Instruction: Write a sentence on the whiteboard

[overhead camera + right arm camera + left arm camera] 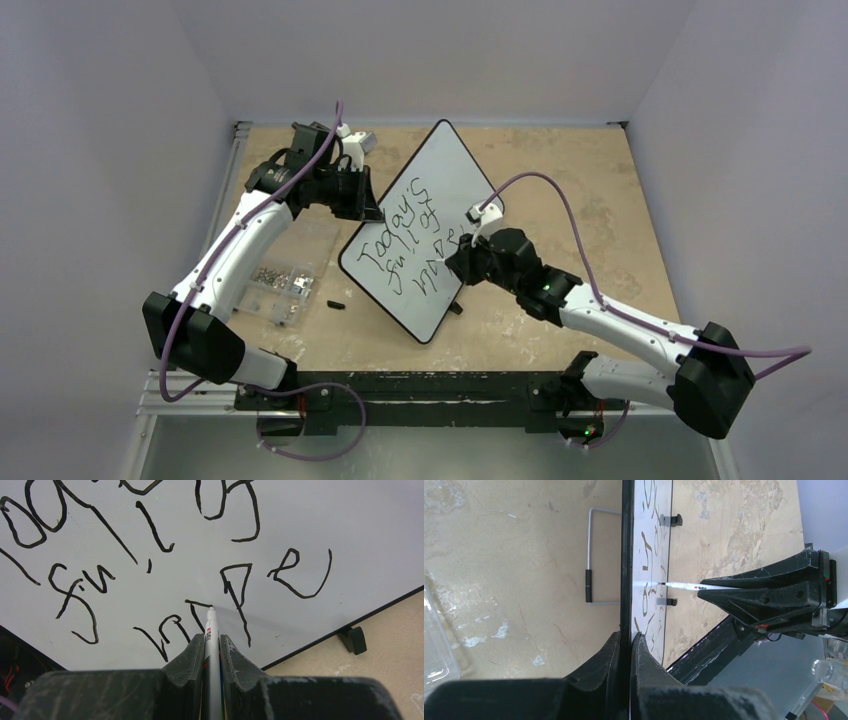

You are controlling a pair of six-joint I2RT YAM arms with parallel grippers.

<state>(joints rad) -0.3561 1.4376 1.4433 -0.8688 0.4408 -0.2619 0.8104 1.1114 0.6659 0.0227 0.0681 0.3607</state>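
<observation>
The whiteboard (440, 190) stands tilted on the table, black-rimmed, with slanted black lettering, the sentence (408, 228), starting "Today's" and running to a third line. My left gripper (368, 212) is shut on the board's left rim (626, 580) and steadies it. My right gripper (462, 262) is shut on a white marker (210, 630). The marker's tip touches the board in the third line, beside the letters "pe". In the left wrist view the marker (684, 586) meets the board's face from the right.
A clear plastic box of screws (285, 270) lies left of the board. A small black marker cap (334, 303) lies near the board's lower left edge. The board's wire stand (594, 560) shows behind it, its black feet (353, 639) on the tan tabletop.
</observation>
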